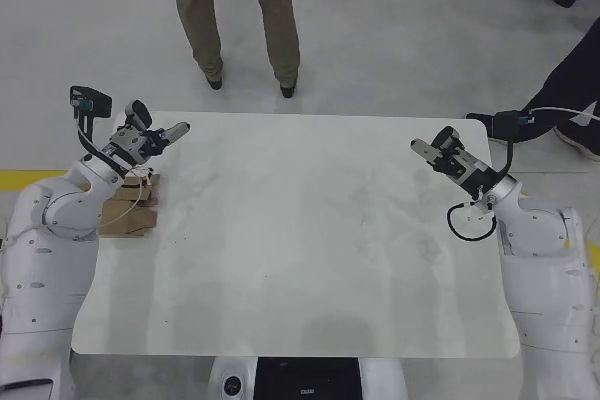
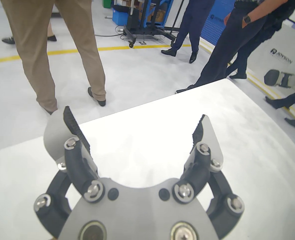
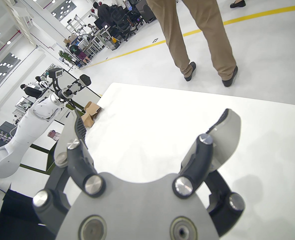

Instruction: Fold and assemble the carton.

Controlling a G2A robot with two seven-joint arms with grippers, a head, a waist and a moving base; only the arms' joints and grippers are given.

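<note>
A brown cardboard carton (image 1: pixel 132 206) lies flattened at the table's left edge, partly under my left arm. It also appears as brown flaps (image 3: pixel 90 113) at the table's far side in the right wrist view. My left gripper (image 1: pixel 161 135) hangs open above the table's far left corner, a little beyond the carton, with nothing between its fingers (image 2: pixel 73 128). My right gripper (image 1: pixel 432 147) is open and empty over the table's far right part, well away from the carton. Its fingers (image 3: pixel 227 123) stand spread above bare tabletop.
The white table (image 1: pixel 300 240) spans the space between the arms. A person in tan trousers (image 1: pixel 240 40) stands just beyond the far edge. Other people stand on the floor past the table's far right corner (image 2: pixel 212 38).
</note>
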